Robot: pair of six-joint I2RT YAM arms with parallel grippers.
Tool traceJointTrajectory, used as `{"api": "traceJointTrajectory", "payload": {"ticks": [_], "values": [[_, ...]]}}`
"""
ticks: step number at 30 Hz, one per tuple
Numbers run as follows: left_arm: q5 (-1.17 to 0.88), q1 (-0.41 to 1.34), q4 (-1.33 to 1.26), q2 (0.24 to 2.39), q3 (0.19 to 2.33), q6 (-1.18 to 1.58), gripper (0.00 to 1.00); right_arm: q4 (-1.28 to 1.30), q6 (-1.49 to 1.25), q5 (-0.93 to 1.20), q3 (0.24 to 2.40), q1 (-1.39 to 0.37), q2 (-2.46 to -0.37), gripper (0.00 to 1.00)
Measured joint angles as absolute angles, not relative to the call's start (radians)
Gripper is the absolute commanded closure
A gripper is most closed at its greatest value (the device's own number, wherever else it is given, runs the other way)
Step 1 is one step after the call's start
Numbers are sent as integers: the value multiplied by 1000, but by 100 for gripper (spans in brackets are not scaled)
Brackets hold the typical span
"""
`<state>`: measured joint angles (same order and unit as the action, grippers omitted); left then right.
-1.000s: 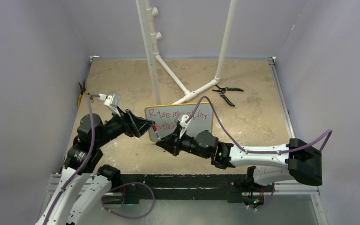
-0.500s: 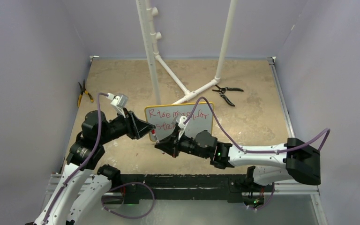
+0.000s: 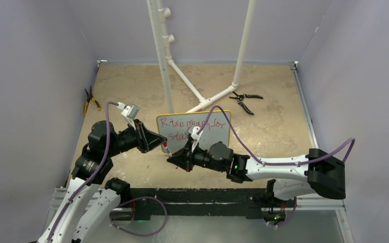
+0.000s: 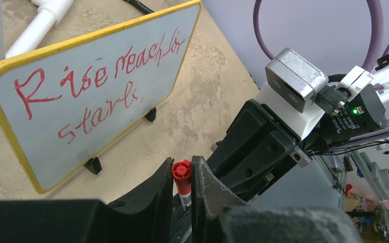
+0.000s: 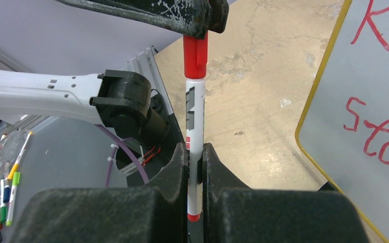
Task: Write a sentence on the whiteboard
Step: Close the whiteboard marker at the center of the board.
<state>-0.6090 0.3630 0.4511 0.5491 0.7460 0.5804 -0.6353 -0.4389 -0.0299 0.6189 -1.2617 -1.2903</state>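
The whiteboard (image 4: pixel 45 152) stands upright near the middle of the table (image 3: pixel 273 116), the sentence (image 4: pixel 99 78) in red reading "Rise reach for stars" (seemingly complete). Just beside the board's near-left corner, the right gripper (image 5: pixel 195 152) clamps the marker (image 5: pixel 193 106) barrel while the left gripper (image 4: pixel 182 174) pinches its red cap (image 5: pixel 195 50). I'd judge this is recapping. The next move calls for a straight push along the barrel.

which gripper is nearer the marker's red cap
Left. The left gripper is closed on the red cap itself; the right gripper grips the white barrel of the marker farther down, clear of the cap.
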Motion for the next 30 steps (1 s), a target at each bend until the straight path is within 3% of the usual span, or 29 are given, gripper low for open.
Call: {"api": "traceJointTrajectory", "payload": {"ticks": [30], "values": [[-715, 364, 537, 617, 672, 471, 100, -622, -594, -31, 543, -1285, -1313, 100]]}}
